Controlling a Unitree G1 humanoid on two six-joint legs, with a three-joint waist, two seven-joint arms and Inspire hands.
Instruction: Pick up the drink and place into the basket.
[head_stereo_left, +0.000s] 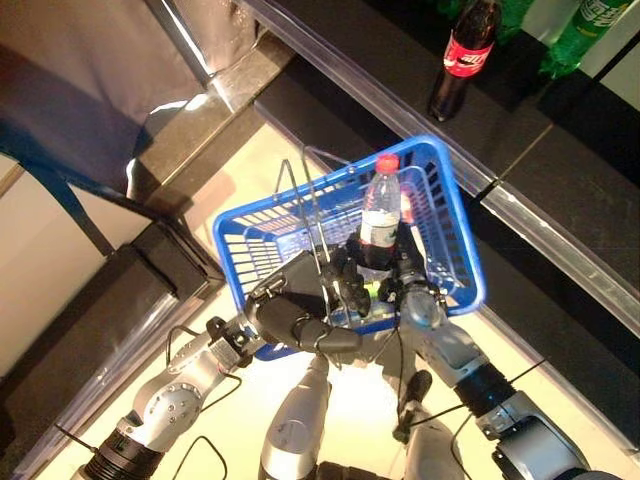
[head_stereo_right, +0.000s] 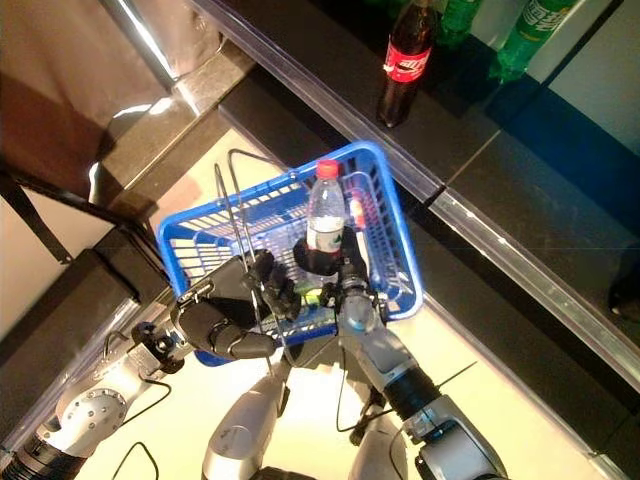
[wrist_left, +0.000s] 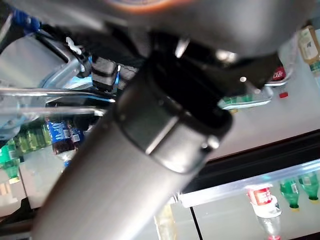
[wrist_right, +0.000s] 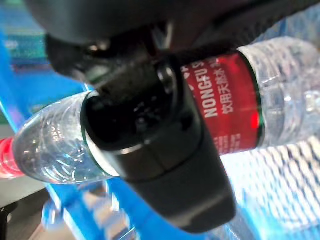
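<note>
My left hand (head_stereo_left: 300, 310) is shut on the thin wire handles (head_stereo_left: 312, 215) of the blue basket (head_stereo_left: 455, 240), which hangs raised in front of me. My right hand (head_stereo_left: 385, 275) is shut on a clear water bottle (head_stereo_left: 380, 215) with a red cap and red label, holding it upright inside the blue basket. The right wrist view shows the thumb (wrist_right: 150, 130) curled across the bottle (wrist_right: 280, 75), with blue mesh behind it. The bottle's middle is hidden by the hand.
A dark shelf (head_stereo_left: 520, 130) with a metal front rail runs diagonally at the upper right. A cola bottle (head_stereo_left: 462, 60) and green bottles (head_stereo_left: 580, 30) stand on it. A dark low ledge (head_stereo_left: 90, 330) lies at the left.
</note>
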